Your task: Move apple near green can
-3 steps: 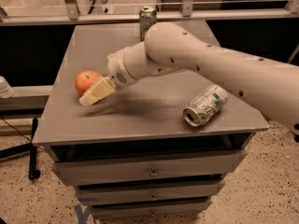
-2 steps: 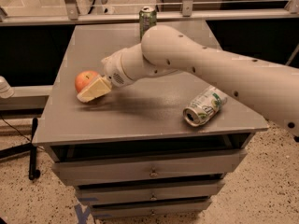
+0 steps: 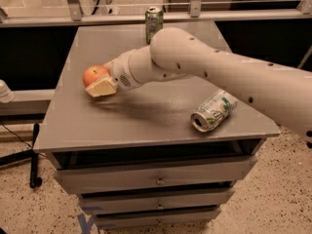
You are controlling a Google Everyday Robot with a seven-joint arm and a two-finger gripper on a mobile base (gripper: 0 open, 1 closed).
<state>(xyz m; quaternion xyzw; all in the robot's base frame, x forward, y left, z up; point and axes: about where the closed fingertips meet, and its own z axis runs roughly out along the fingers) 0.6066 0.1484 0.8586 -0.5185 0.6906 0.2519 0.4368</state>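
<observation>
The orange-red apple (image 3: 93, 74) is at the left side of the grey table (image 3: 146, 116). My gripper (image 3: 98, 82) reaches in from the right and is shut on the apple. One cream finger (image 3: 103, 88) lies along the apple's front and the other is hidden behind it. The apple appears to rest on the tabletop. The green can (image 3: 154, 23) stands upright at the table's far edge, behind the arm and well apart from the apple.
A white-silver can with green leaf marks (image 3: 211, 111) lies on its side at the front right of the table. My arm (image 3: 219, 77) spans the right half. Drawers sit below the tabletop; a glass rail runs behind it.
The gripper closed in on the apple, and apple and gripper have shifted a little toward the back of the table. Both cans have stayed put.
</observation>
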